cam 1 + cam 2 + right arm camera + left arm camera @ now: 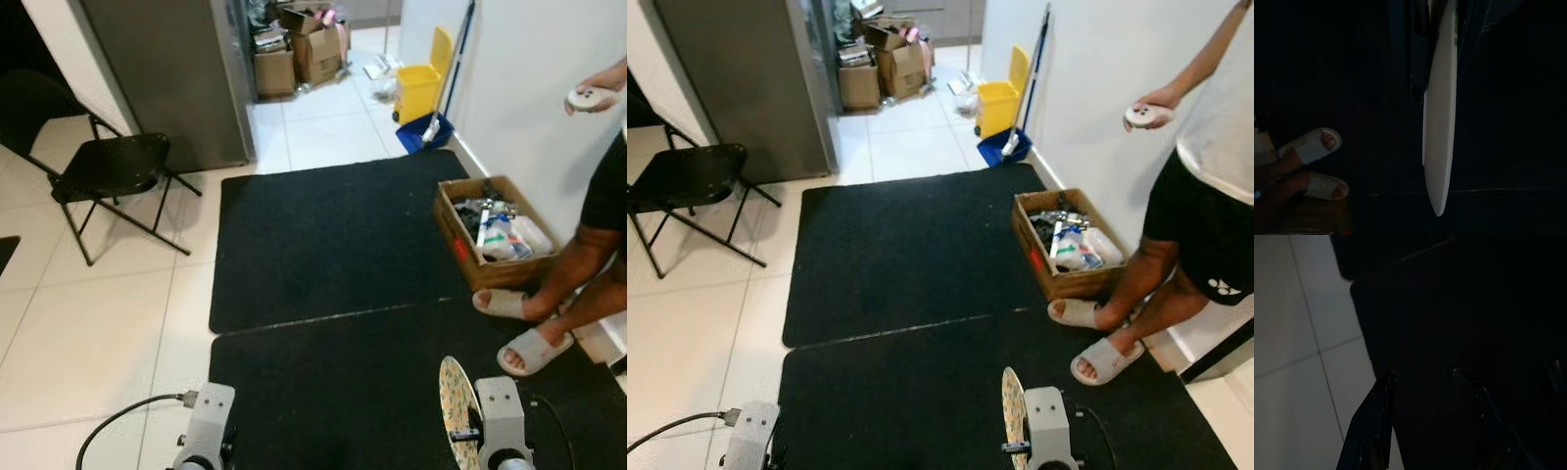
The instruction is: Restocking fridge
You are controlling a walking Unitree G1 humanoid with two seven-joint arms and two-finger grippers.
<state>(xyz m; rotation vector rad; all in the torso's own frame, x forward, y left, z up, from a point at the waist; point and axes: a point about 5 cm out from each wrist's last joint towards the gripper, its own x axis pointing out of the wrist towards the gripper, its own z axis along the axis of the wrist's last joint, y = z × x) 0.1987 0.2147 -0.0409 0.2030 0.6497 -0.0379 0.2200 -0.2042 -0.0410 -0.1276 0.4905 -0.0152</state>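
A patterned plate [456, 411] hangs edge-on low at my right side, above the black mat. In the right wrist view the plate [1441, 117] is a white edge clamped between the two dark fingers, so my right gripper [1437, 54] is shut on it. My left gripper [1420, 377] hangs over the mat's left edge with its fingers apart and nothing between them. The grey fridge [162, 78] stands at the far left, its door closed.
A person in sandals [534, 348] stands at the right by the wall, holding a small white controller [588, 97]. A cardboard box of items [490, 235] sits beside them. A black folding chair [103, 166] stands left. More boxes [299, 54] and a yellow bucket [421, 88] lie beyond.
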